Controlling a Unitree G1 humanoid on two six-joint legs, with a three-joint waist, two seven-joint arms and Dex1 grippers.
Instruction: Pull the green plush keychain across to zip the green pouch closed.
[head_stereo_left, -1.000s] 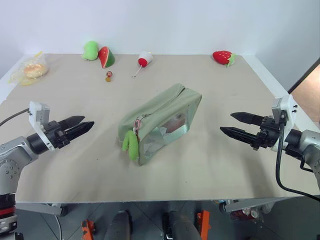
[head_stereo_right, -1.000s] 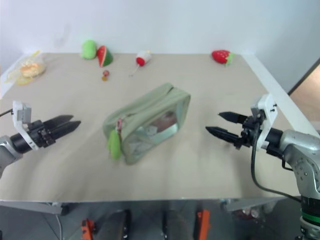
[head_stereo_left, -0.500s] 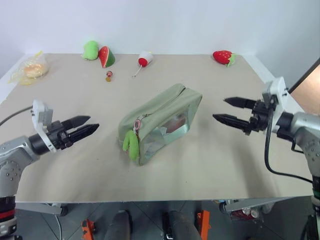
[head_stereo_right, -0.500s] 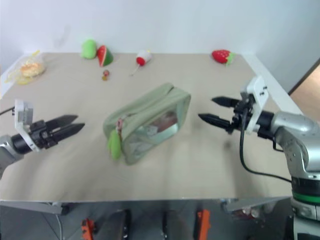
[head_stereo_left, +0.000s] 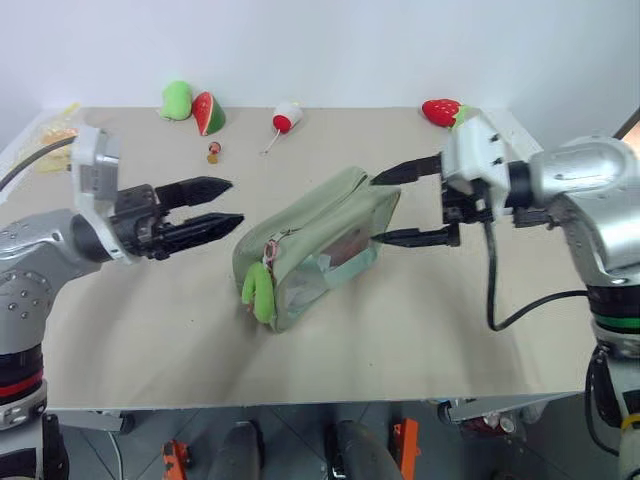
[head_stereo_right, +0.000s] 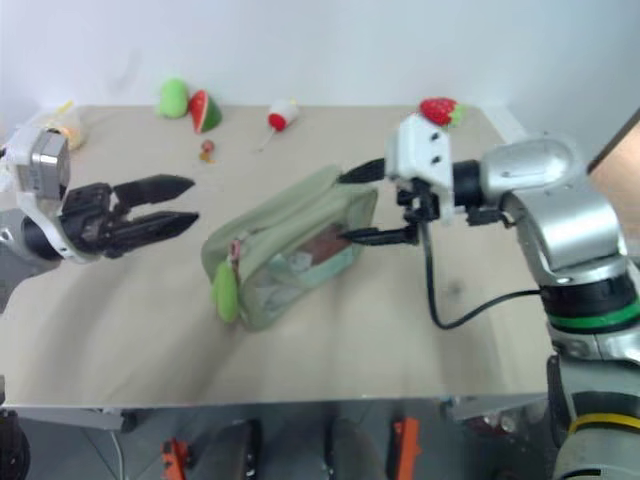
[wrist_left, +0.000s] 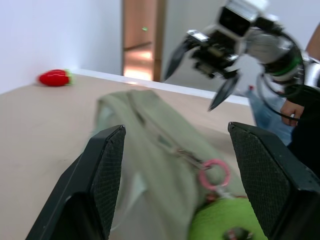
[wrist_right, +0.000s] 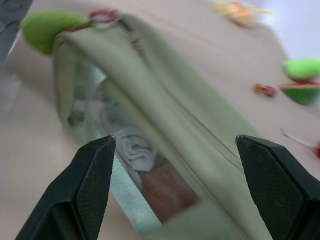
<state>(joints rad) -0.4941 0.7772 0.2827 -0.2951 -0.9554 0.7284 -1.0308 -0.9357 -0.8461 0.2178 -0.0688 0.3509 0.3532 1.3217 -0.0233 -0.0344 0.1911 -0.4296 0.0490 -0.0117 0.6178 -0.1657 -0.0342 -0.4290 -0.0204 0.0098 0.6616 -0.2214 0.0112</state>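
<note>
Left eye view, pouch: green pouch (head_stereo_left: 318, 245) sits mid-table.
Keychain: green plush keychain (head_stereo_left: 260, 290) hangs at its near end.
Left gripper (head_stereo_left: 218, 205): spread wide, empty, beside that end.
Right gripper (head_stereo_left: 400, 205): spread wide, empty, around the far end.

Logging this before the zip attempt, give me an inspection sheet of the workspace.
Surface: beige table.
Job's things: green pouch mid-table; green plush keychain hangs at its near end.
Clutter: rounded green plush, watermelon slice, strawberry, clear bag along the far edge.
Grippers: left gripper open, apart from the pouch; right gripper open, fingers astride the pouch's far end.
Cables: black cable on right arm.
Surroundings: white wall.
</note>
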